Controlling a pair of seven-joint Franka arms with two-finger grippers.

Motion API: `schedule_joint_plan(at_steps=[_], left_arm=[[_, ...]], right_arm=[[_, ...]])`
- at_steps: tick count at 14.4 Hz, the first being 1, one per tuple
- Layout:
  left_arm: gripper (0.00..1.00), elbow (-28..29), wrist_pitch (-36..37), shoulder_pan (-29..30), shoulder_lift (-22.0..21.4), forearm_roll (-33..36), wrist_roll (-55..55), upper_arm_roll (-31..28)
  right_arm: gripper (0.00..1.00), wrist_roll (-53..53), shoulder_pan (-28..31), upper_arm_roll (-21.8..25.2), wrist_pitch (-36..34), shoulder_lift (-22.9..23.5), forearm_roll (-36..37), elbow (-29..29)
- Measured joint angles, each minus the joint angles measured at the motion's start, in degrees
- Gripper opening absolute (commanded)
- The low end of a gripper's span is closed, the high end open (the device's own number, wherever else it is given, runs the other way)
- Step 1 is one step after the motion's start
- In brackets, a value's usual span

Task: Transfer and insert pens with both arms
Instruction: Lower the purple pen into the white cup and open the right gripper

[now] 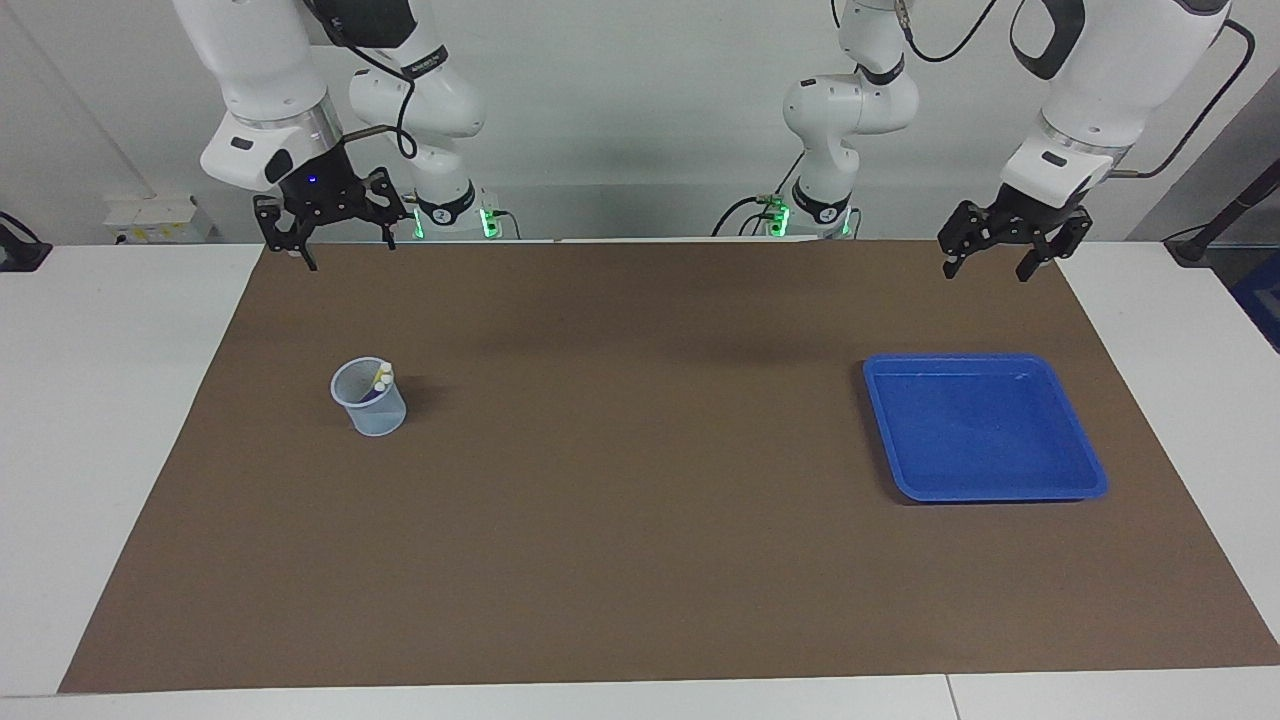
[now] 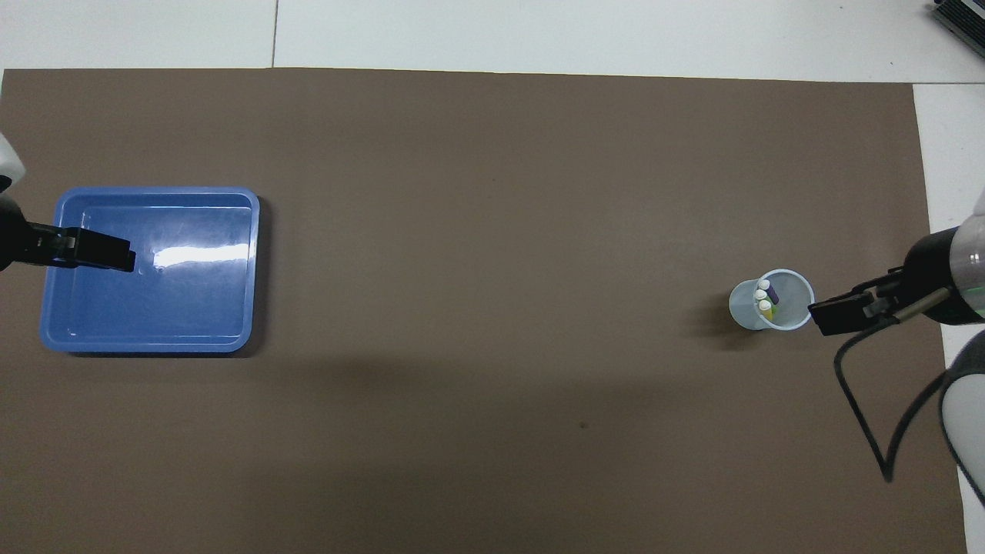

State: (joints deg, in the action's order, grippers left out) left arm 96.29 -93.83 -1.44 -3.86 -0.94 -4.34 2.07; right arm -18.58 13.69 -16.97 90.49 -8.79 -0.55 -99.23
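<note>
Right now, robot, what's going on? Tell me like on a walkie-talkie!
Right gripper open, raised near the cup. Left gripper open, waiting near the blue tray. Pens upright in cup. Nothing in the way.

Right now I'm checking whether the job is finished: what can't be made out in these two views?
- Slim pens in the translucent plastic cup: only the cap ends and part of the barrels show in either view; the cup wall blurs the rest.
- Left gripper: in the overhead view the picture's edge cuts off its arm.
- Right gripper: its arm leaves both pictures at the edge.
</note>
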Motion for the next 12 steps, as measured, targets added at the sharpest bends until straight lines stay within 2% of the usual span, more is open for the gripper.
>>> schedule_joint_plan(at_steps=[4, 7, 12], left_arm=[[1.0, 0.2, 0.1, 0.0, 0.0, 0.0, 0.0, -1.1], [1.0, 0.2, 0.1, 0.0, 0.0, 0.0, 0.0, -1.1], [1.0, 0.2, 2.4, 0.0, 0.0, 0.0, 0.0, -1.3]], right_arm=[[1.0, 0.2, -2.6, 1.3, -0.8, 0.8, 0.0, 1.7], [1.0, 0.7, -7.9, 5.8, -0.7, 3.5, 0.1, 4.1], [1.0, 2.7, -13.9, 10.8, -0.7, 6.2, 0.3, 6.8]])
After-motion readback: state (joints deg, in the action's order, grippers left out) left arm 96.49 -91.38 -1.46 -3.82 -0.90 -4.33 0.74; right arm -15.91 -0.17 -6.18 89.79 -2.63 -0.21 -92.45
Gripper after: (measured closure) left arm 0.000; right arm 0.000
